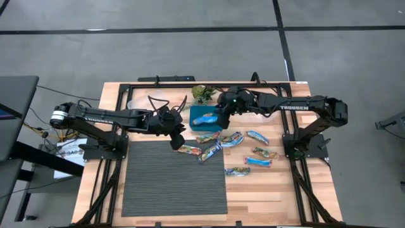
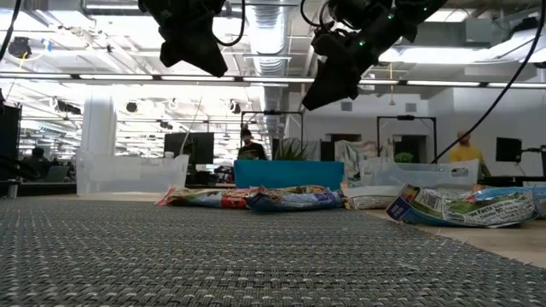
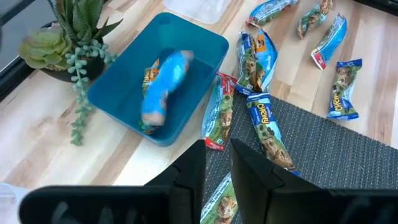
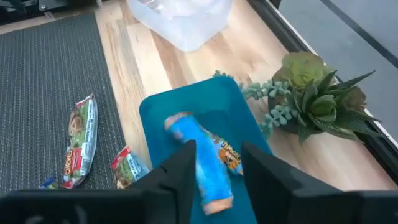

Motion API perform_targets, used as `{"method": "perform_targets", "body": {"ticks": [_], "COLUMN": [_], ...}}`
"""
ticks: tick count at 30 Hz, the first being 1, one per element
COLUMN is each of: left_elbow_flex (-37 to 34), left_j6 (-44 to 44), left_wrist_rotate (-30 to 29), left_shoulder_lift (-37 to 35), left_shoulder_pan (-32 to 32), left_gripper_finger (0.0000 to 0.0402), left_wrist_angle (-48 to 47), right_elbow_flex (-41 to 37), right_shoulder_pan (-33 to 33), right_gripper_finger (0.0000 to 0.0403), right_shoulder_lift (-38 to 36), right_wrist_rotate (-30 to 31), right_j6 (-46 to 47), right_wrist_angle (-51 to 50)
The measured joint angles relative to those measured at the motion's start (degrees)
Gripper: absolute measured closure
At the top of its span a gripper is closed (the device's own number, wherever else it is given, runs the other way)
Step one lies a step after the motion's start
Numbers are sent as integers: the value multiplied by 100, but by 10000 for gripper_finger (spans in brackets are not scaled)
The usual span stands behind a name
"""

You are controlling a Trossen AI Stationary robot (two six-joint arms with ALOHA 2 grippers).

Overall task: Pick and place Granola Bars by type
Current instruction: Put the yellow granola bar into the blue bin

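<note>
A blue bar [image 4: 204, 167] is dropping into the blue tray [image 1: 197, 111], blurred in the left wrist view [image 3: 163, 87]. My right gripper [image 4: 214, 169] hovers open just above it, one finger on either side, touching nothing that I can see. Several more bars, blue and red-green, lie flat on the wood and on the mat's far edge [image 1: 209, 152] [image 1: 258, 162] [image 3: 264, 127]. My left gripper [image 3: 217, 165] hangs above the mat's far edge, near the tray's left side [image 1: 177, 138], narrowly open and empty. Both grippers are well off the table in the low view [image 2: 192, 43] [image 2: 337, 77].
A small green plant [image 1: 201, 94] stands just behind the tray at the table's far edge. A clear plastic container [image 1: 140, 103] sits to the tray's left. The grey ribbed mat [image 1: 174, 183] covers the near left part of the table; bare wood [image 1: 278, 190] lies to its right.
</note>
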Motion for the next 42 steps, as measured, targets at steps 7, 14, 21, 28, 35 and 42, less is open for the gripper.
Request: {"method": "perform_targets", "body": {"ticks": [7,14,21,28,35,42], "left_elbow_flex": [0,0,0,0,0,0], "left_j6": [24,33,37,31,24,2], "left_wrist_rotate": [170,306,310,315,365,368], "left_shoulder_lift": [0,0,0,0,2,2], "left_shoulder_pan": [0,-1,0,0,0,0], "left_gripper_finger": [338,338,338,338,338,339], "left_wrist_angle": [2,2,-7,-15,-16,-54], "right_elbow_flex": [4,-542,-1211,-1314,-1307,-1314], "right_shoulder_pan": [169,884,1605,1710,1725,1711], "right_gripper_finger": [243,233,242,255,262,260], "right_shoulder_lift": [-61,-109,-114,-85,73,806], "right_wrist_rotate": [-514,-738,-309,21,27,26], "right_j6": [-232,-600,-602,-416,-437,-450], "right_wrist_angle": [-1455,-2124,-1463,-1327,-1261,-1056]}}
